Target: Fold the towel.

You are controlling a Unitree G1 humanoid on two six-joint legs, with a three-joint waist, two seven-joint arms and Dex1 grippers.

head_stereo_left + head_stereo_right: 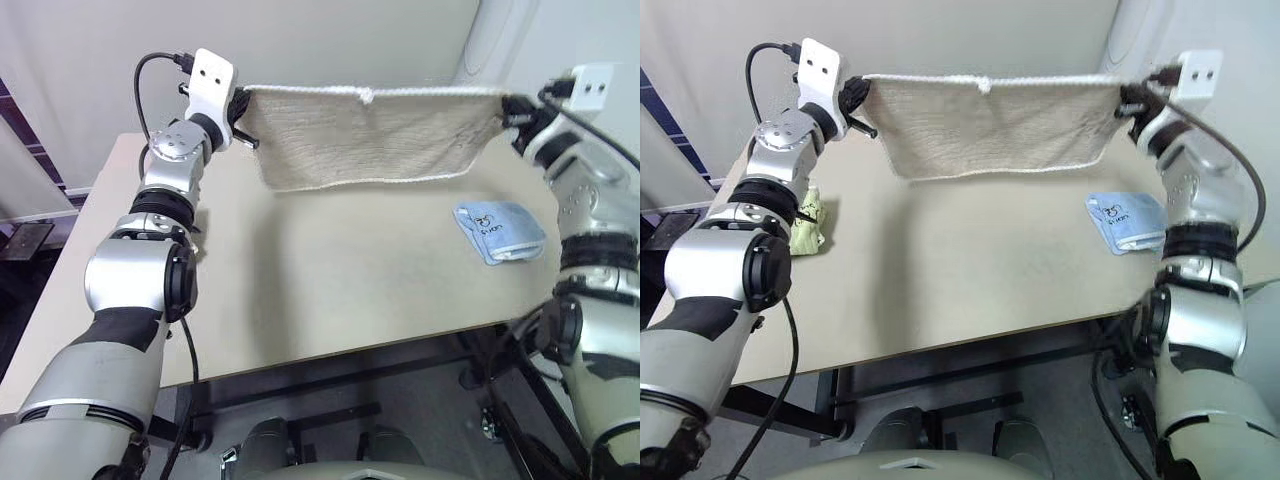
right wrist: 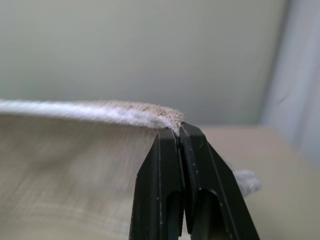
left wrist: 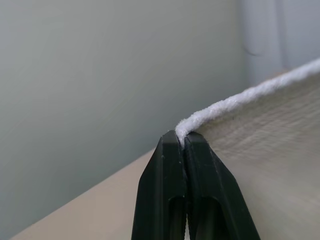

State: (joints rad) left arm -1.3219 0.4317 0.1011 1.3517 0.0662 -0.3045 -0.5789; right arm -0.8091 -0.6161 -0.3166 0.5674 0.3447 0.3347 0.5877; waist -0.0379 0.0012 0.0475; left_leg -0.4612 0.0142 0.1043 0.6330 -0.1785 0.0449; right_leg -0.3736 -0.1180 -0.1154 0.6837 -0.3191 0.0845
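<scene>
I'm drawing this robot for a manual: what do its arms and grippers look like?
Both arms are built of rounded silver-grey shells with black joint rings and black bands. The left gripper and right gripper each have two flat black fingers narrowing to the tip. A white block with two small holes sits on each wrist, and a black cable loops from it.

green cloth (image 1: 808, 226) half hidden behind left arm, print perhaps unreadable

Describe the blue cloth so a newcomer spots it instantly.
Start at the tan table. Under the right end of the towel, which hangs stretched between both end effectors, the blue cloth lies flat near the right edge. It is small, folded, light blue with dark print, unlike the big beige towel and the green cloth on the left.
</scene>
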